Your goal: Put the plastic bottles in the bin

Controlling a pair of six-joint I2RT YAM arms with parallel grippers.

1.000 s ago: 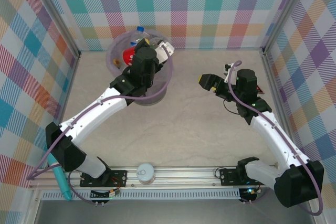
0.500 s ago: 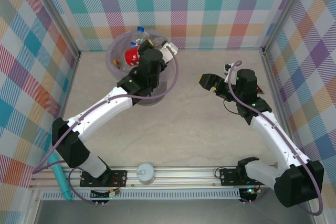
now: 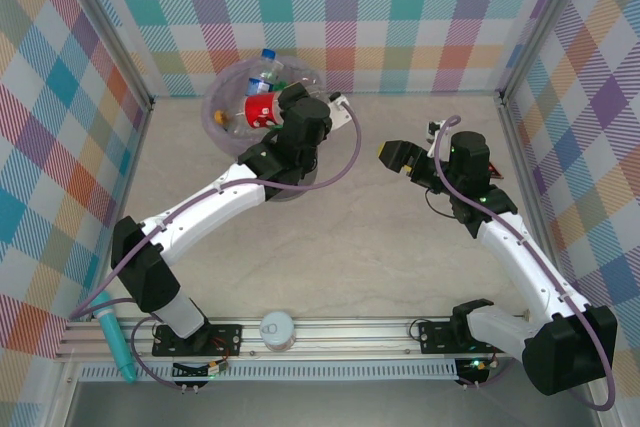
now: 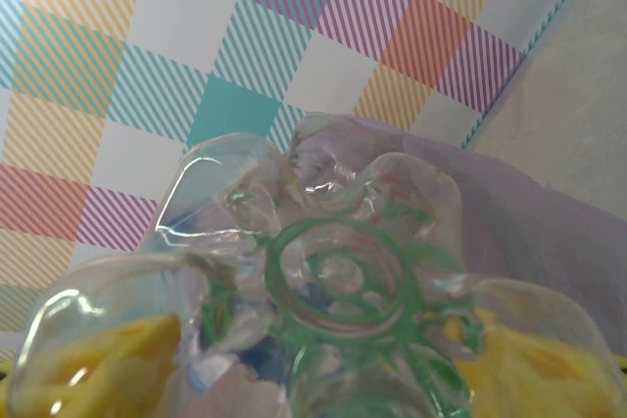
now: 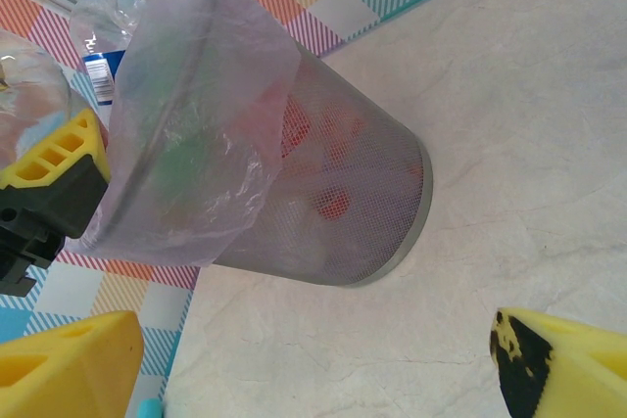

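1. The left gripper [image 4: 323, 374] clamped a clear, red-labelled plastic bottle [image 4: 338, 271] at the round lilac-lined mesh bin [image 5: 372, 193]'s right rim; released there, it should drop inside.
2. The right gripper [image 5: 313, 359] hung wide open, empty.

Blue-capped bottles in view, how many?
1. The blue-capped bottle pokes up out of the bin at its far rim. More may be hidden deeper inside, under the other bottles.

Looks like a robot lab test cell tbh: plaid backdrop walls [image 3: 400, 7] around a pale worktop [image 3: 370, 247], left arm [image 3: 210, 212] and right arm [image 3: 520, 257] bolted to an aluminium rail [image 3: 350, 332].
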